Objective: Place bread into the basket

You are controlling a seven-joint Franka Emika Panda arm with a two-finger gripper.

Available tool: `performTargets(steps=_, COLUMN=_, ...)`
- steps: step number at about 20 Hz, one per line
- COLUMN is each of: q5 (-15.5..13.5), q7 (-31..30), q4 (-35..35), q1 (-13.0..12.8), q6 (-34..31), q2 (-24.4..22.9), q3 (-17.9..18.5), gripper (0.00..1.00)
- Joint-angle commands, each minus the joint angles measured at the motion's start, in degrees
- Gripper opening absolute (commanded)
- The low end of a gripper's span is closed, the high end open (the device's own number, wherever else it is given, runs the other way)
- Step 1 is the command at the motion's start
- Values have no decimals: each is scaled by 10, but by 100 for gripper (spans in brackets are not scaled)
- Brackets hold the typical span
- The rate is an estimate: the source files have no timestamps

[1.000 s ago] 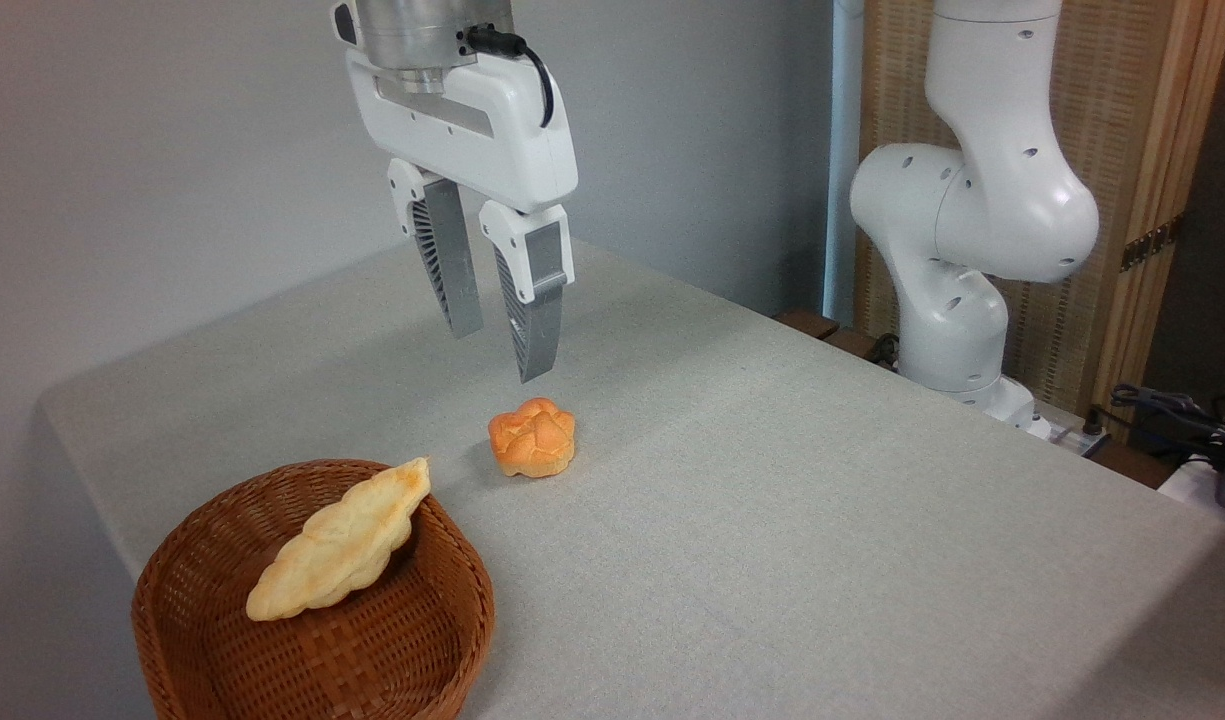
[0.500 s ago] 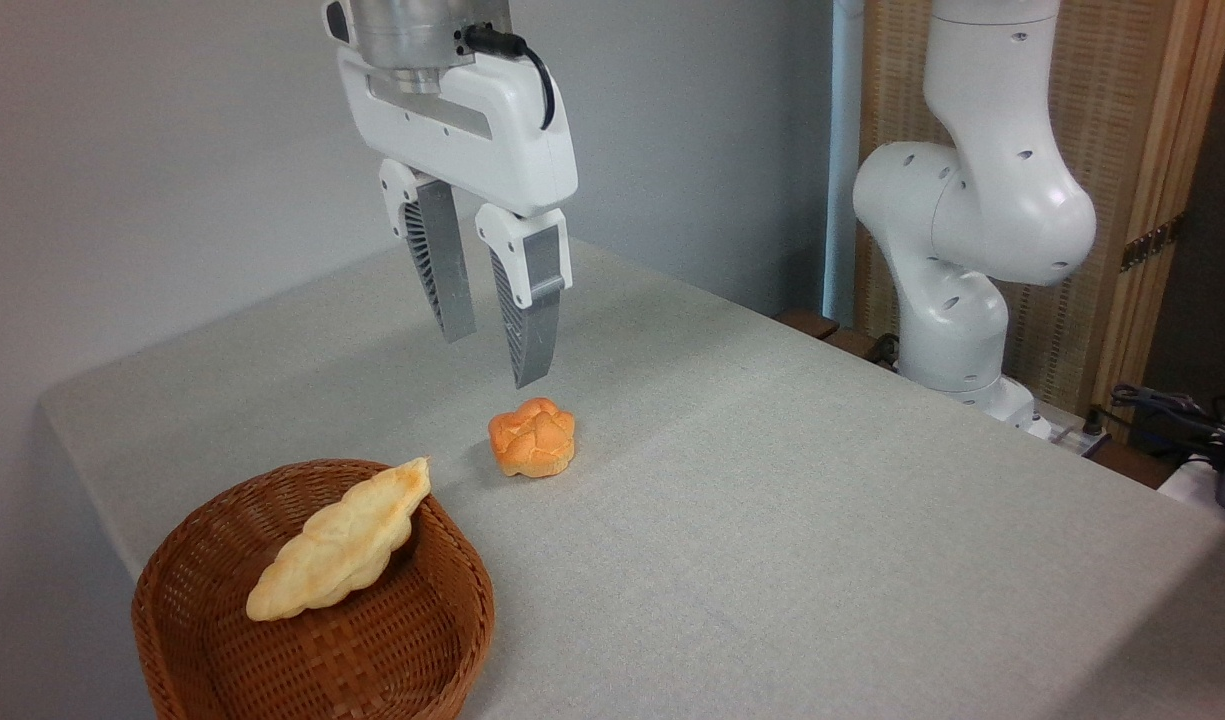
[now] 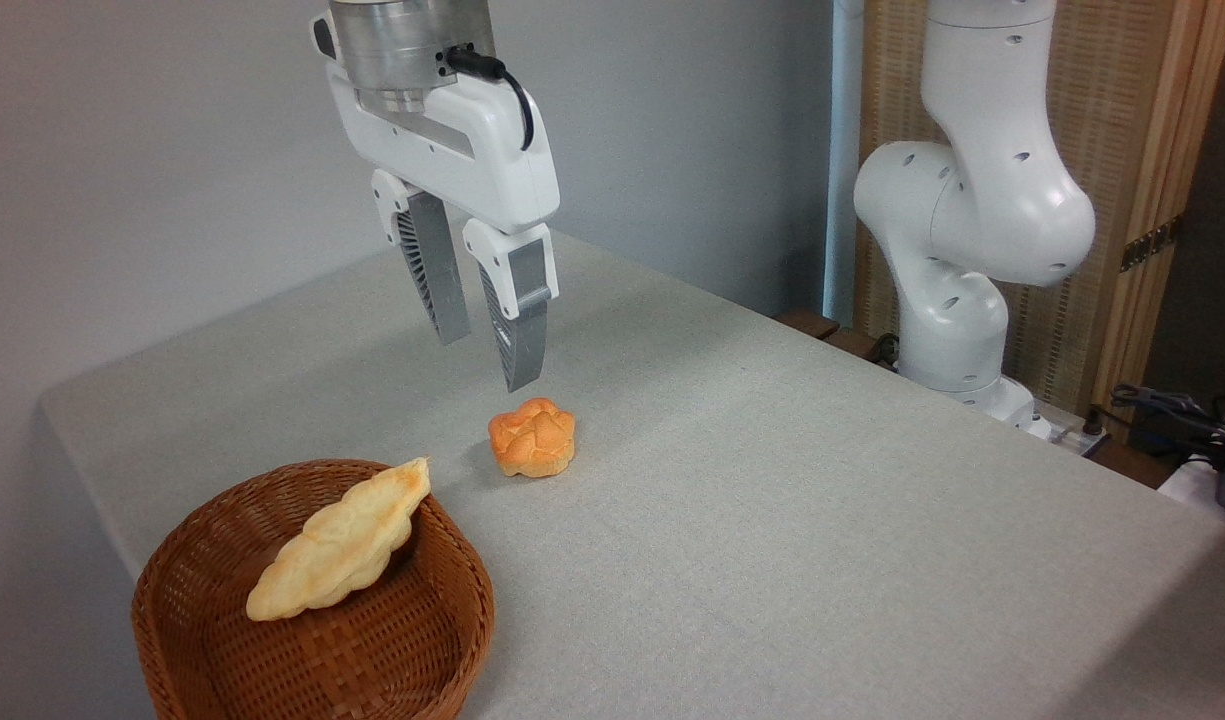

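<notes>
The bread (image 3: 339, 540), a long pale-yellow braided loaf with toasted tips, lies tilted inside the reddish-brown wicker basket (image 3: 412, 640) at the lower left, its upper tip resting on the rim. My gripper (image 3: 485, 357) hangs in the air above and behind the small orange bun, up and to the right of the basket. Its two grey fingers are fully apart and hold nothing.
A small round orange-brown knotted bun (image 3: 532, 437) sits on the grey tablecloth (image 3: 772, 500) just right of the basket. The white arm base (image 3: 962, 300) stands at the back right, with cables (image 3: 1182, 415) beyond the table's right edge.
The gripper has drifted slightly left, still open and empty. Bread, basket and bun have not moved.
</notes>
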Motion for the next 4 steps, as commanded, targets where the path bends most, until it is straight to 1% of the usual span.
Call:
performTargets(steps=1, q5=-3, q7=-7, q4=16, q1=-2, q6=-20, q2=6, q3=0, gripper=100)
performTargets(steps=4, q5=-5, q7=-5, q4=16, q1=1, q6=-20, q2=5, q3=1, gripper=100)
